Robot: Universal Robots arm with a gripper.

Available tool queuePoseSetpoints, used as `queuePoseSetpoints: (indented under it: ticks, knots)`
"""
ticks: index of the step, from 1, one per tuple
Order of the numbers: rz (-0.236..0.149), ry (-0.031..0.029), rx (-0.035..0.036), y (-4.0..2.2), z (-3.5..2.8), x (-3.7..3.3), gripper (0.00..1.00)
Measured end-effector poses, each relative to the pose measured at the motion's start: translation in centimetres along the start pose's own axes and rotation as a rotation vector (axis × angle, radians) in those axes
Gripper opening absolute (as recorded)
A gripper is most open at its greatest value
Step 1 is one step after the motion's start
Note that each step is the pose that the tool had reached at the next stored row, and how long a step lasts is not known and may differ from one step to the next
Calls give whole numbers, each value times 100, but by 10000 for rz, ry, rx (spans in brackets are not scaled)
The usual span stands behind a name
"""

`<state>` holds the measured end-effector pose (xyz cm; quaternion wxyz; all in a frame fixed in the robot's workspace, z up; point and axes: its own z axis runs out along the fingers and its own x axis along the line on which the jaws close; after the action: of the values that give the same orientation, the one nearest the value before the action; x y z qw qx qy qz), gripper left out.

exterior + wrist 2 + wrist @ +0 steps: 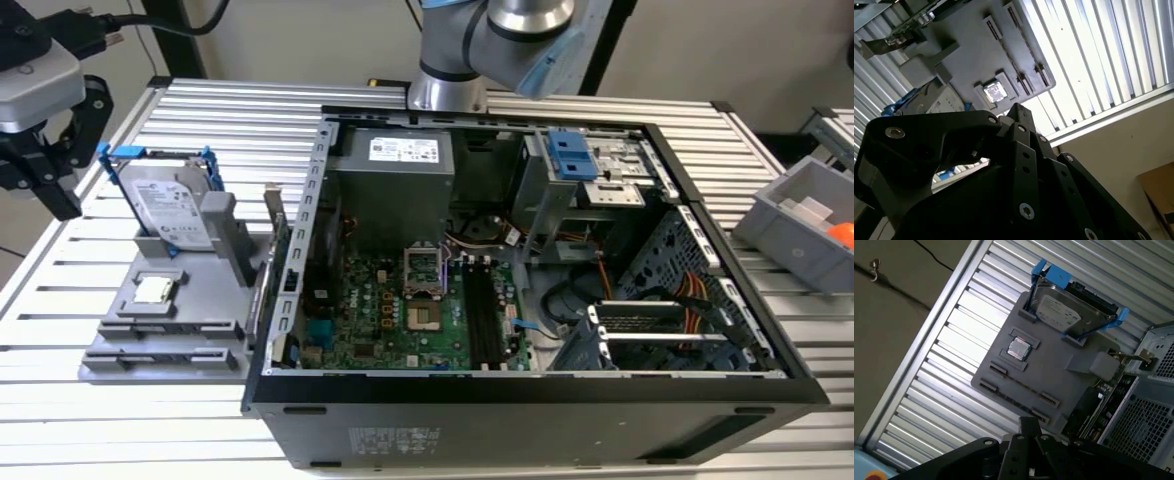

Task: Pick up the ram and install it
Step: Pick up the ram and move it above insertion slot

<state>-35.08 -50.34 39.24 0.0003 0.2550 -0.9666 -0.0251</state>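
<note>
your gripper (40,175) hangs at the exterior view's left, near the worktop's (147,430) edge and apart from the tray (134,372). i cannot tell whether the jaws are spread or pressed together, and nothing like a ram shows at them, so i judge the pick is not yet made.

in the first wrist view, the ram (1021,386) looks to be the thin dark strip standing on edge in the tray's long holder, on the side away from the drive (1069,310). it is too slim to be sure. its long axis runs along the tray, parallel to the drive's long side.

further right in the exterior view, the case (534,395) lies open. the slots (483,315) on its board look empty, so both lift and install are left.
</note>
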Motion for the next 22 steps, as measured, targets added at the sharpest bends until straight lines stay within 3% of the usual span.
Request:
queuePoseSetpoints:
  ticks: [6, 22]
  knots:
    - [-415, 3, 15, -1, 0, -1, 0]
    - [-1569, -82, 116, 0, 0, 0, 0]
